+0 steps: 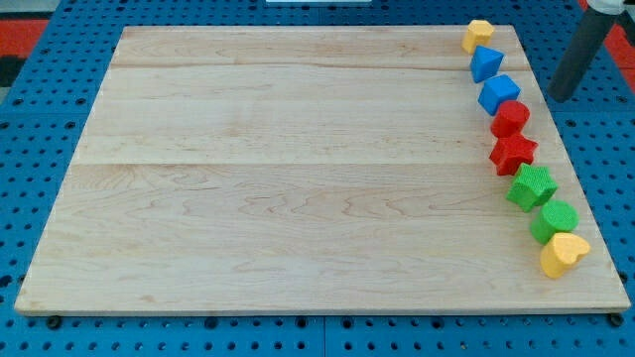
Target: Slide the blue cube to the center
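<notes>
The blue cube (498, 94) sits near the right edge of the wooden board (298, 169), third from the top in a line of blocks. A blue triangular block (485, 63) lies just above it and a red round-edged block (510, 118) touches it from below. My tip (563, 97) is off the board's right edge, over the blue pegboard, to the right of the blue cube and apart from it.
The line of blocks runs down the board's right side: a yellow block (477, 36) at the top, a red star (513, 153), a green star-like block (532, 186), a green block (554, 219) and a yellow heart (564, 253) at the bottom.
</notes>
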`<action>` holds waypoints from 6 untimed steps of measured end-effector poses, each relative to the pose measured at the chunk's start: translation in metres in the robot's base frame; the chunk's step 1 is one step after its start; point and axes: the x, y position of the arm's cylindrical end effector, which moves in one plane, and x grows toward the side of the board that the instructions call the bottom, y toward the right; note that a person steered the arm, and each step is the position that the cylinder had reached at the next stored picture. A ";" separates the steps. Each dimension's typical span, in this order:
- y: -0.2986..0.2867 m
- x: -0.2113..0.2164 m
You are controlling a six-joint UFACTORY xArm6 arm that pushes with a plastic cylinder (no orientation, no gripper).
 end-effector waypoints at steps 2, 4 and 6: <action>-0.088 0.001; -0.216 0.001; -0.326 0.001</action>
